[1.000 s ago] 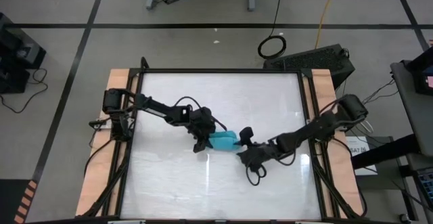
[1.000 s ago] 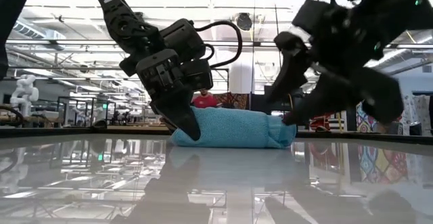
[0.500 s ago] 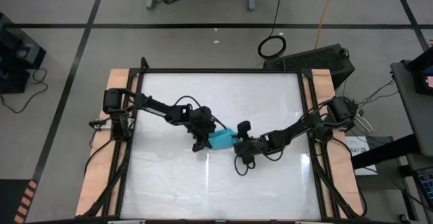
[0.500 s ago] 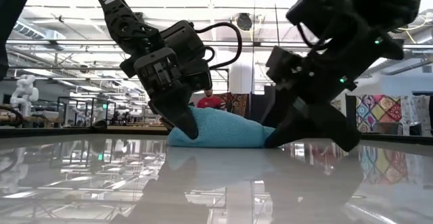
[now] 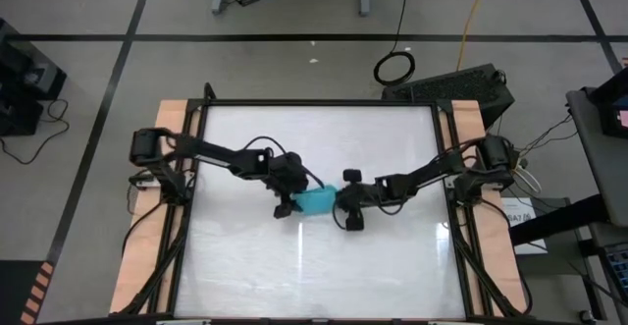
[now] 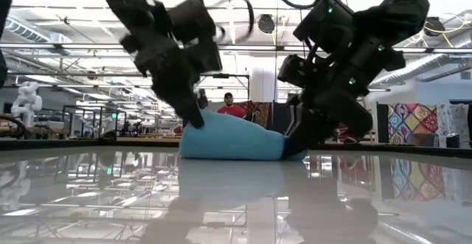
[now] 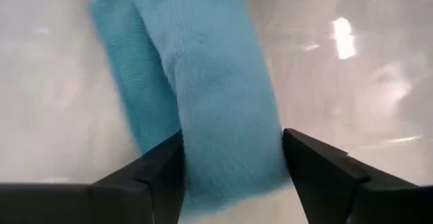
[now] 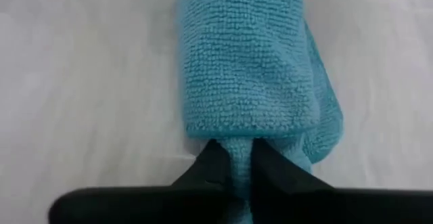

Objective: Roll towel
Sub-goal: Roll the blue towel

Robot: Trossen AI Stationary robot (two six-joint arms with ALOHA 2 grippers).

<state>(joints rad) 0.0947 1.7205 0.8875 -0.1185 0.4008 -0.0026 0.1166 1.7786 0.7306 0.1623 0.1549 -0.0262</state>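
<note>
The turquoise towel lies rolled up on the white table top near its middle, resting on its long side. My left gripper is at the roll's left end, open. Its two fingers stand on either side of the roll, slanting down from above. My right gripper is at the roll's right end, shut on the towel. My left gripper has its fingers close against both sides of the roll's left end; I cannot tell whether they touch it. My right gripper pinches a narrow fold of cloth at the roll's right end between its two fingers. The fingers come low from the table's right, pointing along the roll. The roll lies on the table.
Wooden strips run along the table's left and right edges. Both arms reach in across the table's middle. Bare table top lies in front of and behind the towel. People and room clutter show far behind the table in the low view.
My right gripper has gone toward the table's far-left, in to the towel's right end, and has turned and come low against it. My left gripper has risen a little at the left end. The towel has stayed on the table and shifted slightly left.
</note>
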